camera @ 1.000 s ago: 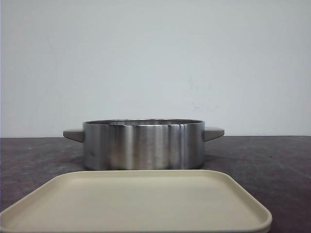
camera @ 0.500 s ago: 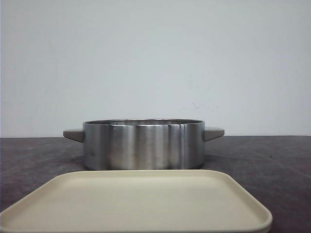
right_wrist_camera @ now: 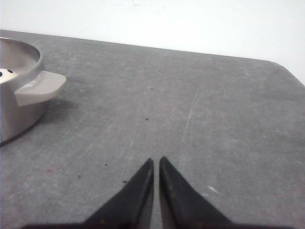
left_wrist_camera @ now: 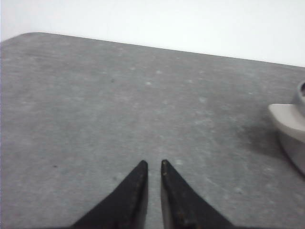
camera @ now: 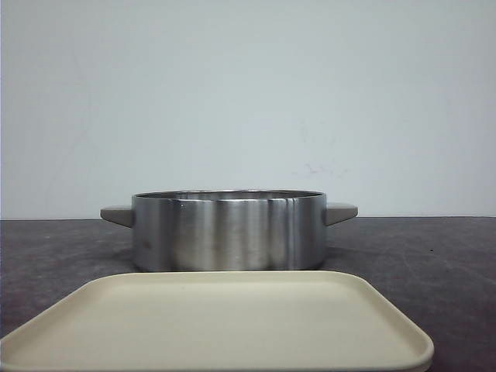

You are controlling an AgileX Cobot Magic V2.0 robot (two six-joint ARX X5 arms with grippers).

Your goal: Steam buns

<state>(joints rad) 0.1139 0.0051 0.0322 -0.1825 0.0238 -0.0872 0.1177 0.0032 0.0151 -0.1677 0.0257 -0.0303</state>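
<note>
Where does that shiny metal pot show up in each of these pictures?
Front view: the steel pot stands mid-picture behind the beige tray.
Left wrist view: only one side and a handle at the right edge.
Right wrist view: at the left edge.
Shared landmark: its grey handles.

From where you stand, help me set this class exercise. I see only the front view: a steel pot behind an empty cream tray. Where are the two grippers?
Observer: The left gripper hangs over the grey table, fingers almost together, holding nothing.
Operator: And the right one?
Observer: The right gripper is also almost closed and empty, above the table on the side of the pot where one grey handle sticks out.
Operator: Any buns inside the pot?
Observer: The right wrist view shows only a sliver of the inside: a pale patch with dark dots, too little to call.
</note>
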